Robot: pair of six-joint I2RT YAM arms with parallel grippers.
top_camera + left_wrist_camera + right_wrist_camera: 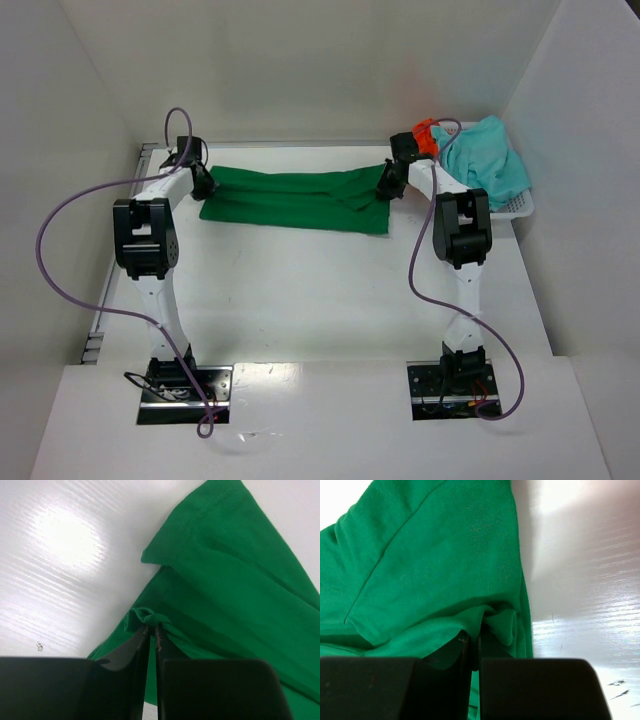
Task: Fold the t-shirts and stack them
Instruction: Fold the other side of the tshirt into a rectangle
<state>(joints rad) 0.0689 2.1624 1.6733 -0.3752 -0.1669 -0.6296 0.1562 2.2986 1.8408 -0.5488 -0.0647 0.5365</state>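
The left gripper sits at the left end of the green shirt, its jaws pressed almost together on a small pucker of cloth at that edge. A thin slit shows between the fingers in the left wrist view, so we cannot say how firm that pinch is. The right gripper is at the other end of the same shirt, jaws squeezed together on a fold of green cloth that bulges just above the fingertips.

The green shirt lies on the table toward the far side, stretched between the two arms as a long, narrow band. Seams and overlapping layers show in both wrist views, so we judge that it is already doubled over lengthwise at least once. It is not yet a compact folded packet.

The teal shirt is heaped loosely in the basket at the far right corner. The orange shirt is bunched up just beside it, behind the right arm. Neither of these looks folded at all.

We take the task to be in its early part. One shirt is partly folded and needs further folds across its length. The two others have yet to be taken out, spread and folded. No stack has been started anywhere on the table.
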